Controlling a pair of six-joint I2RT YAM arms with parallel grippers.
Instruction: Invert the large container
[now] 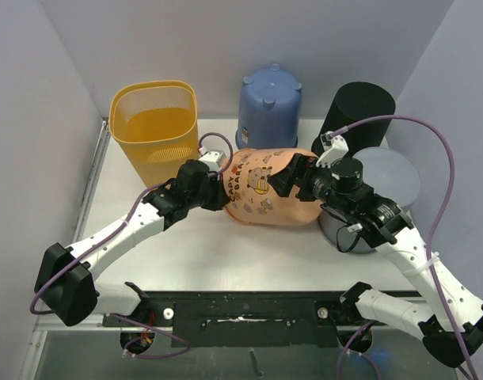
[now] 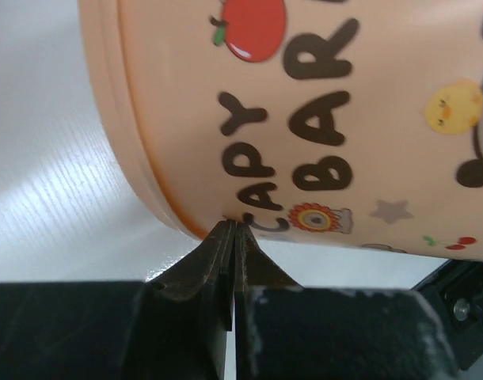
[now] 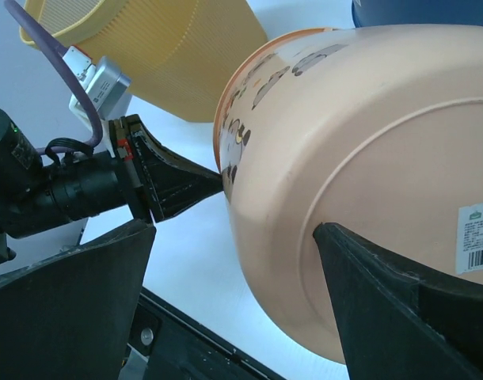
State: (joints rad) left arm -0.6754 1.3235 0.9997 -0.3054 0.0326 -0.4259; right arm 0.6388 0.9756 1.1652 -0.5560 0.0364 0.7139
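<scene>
The peach-coloured plastic container printed with cartoon animals (image 1: 261, 196) lies on its side at the middle of the white bench (image 1: 226, 245), its long axis running left to right. Its open mouth faces the left arm and its flat base faces the right arm. Whether its lower side rests on the bench or hangs just above it I cannot tell. Dark brown lettering runs along its wall, and the left wrist view shows a red apple, a yellow chick, a grey star and small cherries printed there. A thin orange line edges the lip, and the right wrist view shows a white barcode label stuck on the base. The left end effector (image 1: 224, 190) has its fingers clenched together, their tips meeting the container at the lip; whether a bit of the lip is nipped between them is not visible. The right end effector (image 1: 285, 178) is released and spread wide at the base, one finger (image 3: 400, 309) lying across the base and the other standing off to the side. Behind the container stand a yellow mesh waste basket (image 1: 154, 127) on the left, a blue plastic bucket (image 1: 269, 107) base-up in the middle, and a black cylindrical bin (image 1: 356, 115) on the right. A pale grey round bin (image 1: 392, 178) sits under the right arm, partly hidden.
</scene>
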